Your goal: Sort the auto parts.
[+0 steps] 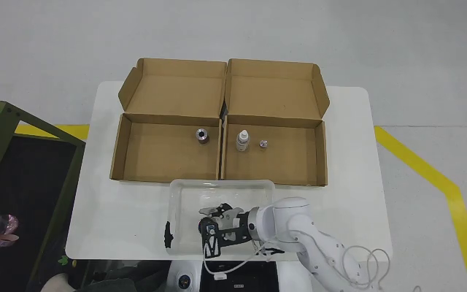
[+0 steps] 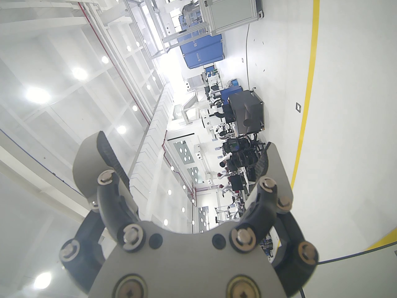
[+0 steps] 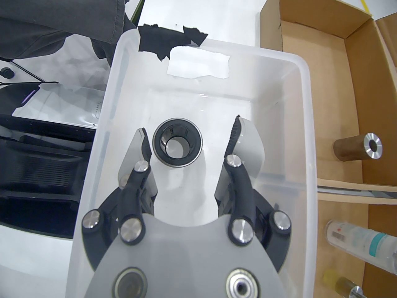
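**Two grippers spread, black ring lying in clear bin**

R gripper (image 3: 189, 141) is hanging over the clear bin (image 3: 307, 94), w/ its fingers (image 3: 144, 147) spread wide and pinching nothing. The black ring (image 3: 177, 144) is lying on the bin floor, opening facing up, btwn the two fingers. One fingertip is sitting just beside the ring, and the other is standing apart from it. Can't tell whether the near one is touching.

In the top view, the R gripper (image 1: 208, 230) is sitting over the bin's (image 1: 222, 184) near half.

L gripper (image 2: 184, 148) is pointing away from the bin, out across the hall. Its fingers are spread too, w/ nothing btwn them.

Two open cardboard boxes are standing side by side just beyond the bin's far rim.
- First cardboard box (image 1: 153, 157) is holding a metal cylinder (image 1: 199, 135), which is standing on its end.
- Second cardboard box (image 1: 295, 160) is holding a white bottle (image 1: 243, 139) and a small metal part (image 1: 264, 144), near each other.

Black tape (image 3: 167, 40) is clinging to the bin's end wall, w/ a white label (image 3: 198, 65) just beside it. The bin is resting on the white table (image 1: 350, 190).
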{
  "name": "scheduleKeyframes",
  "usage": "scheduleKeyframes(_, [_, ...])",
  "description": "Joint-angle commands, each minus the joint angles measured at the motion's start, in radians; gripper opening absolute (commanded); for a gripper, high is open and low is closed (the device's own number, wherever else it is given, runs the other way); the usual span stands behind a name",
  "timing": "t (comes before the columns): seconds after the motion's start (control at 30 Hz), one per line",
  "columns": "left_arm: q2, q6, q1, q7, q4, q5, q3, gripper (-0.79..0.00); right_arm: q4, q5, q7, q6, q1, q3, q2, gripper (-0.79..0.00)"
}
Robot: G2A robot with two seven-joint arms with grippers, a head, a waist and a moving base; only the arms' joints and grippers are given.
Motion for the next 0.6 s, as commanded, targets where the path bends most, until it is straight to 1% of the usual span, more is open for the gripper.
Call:
scheduleKeyframes(0.0, [0.0,0.0,0.0,0.0,0.0,0.0,0.0,0.0,0.009,-0.004,-0.003,0.002,0.005,-0.012,0.0,-0.305])
scheduleKeyframes(0.17, [0.0,0.0,0.0,0.0,0.0,0.0,0.0,0.0,0.024,-0.018,-0.002,0.02,0.022,-0.04,0.0,-0.292])
scheduleKeyframes(0.43, [0.0,0.0,0.0,0.0,0.0,0.0,0.0,0.0,0.088,-0.01,0.001,0.047,0.068,-0.075,-0.006,-0.311])
scheduleKeyframes(0.57, [0.0,0.0,0.0,0.0,0.0,0.0,0.0,0.0,0.118,-0.003,0.008,0.056,0.092,-0.096,-0.01,-0.302])
